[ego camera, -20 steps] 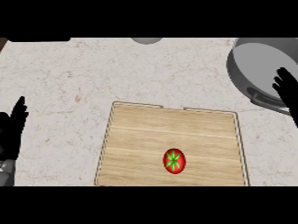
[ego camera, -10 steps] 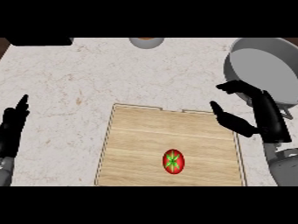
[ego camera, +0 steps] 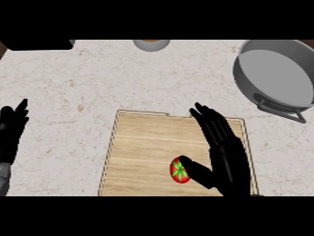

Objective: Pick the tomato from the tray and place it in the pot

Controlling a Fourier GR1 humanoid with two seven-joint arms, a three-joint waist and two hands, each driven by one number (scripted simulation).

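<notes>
From the head view, the right hand [ego camera: 222, 152] has come down and inward since half a second ago: then it hovered at the tray's right edge near the pot, and now it lies over the right part of the wooden tray [ego camera: 142, 147], fingers straight and stretched away from the robot, thumb angled toward the tomato. The tomato [ego camera: 179, 169] has not moved; it sits on the tray's near right part, just left of the right hand's thumb, touching it or nearly so, and not grasped. The grey pot [ego camera: 282, 76] stands beyond and to the right of that hand, well apart from it, on the pale stone counter [ego camera: 84, 83]. The left hand [ego camera: 6, 136] rests open at the left edge, fingers up, as before. No writing or label can be read anywhere.
</notes>
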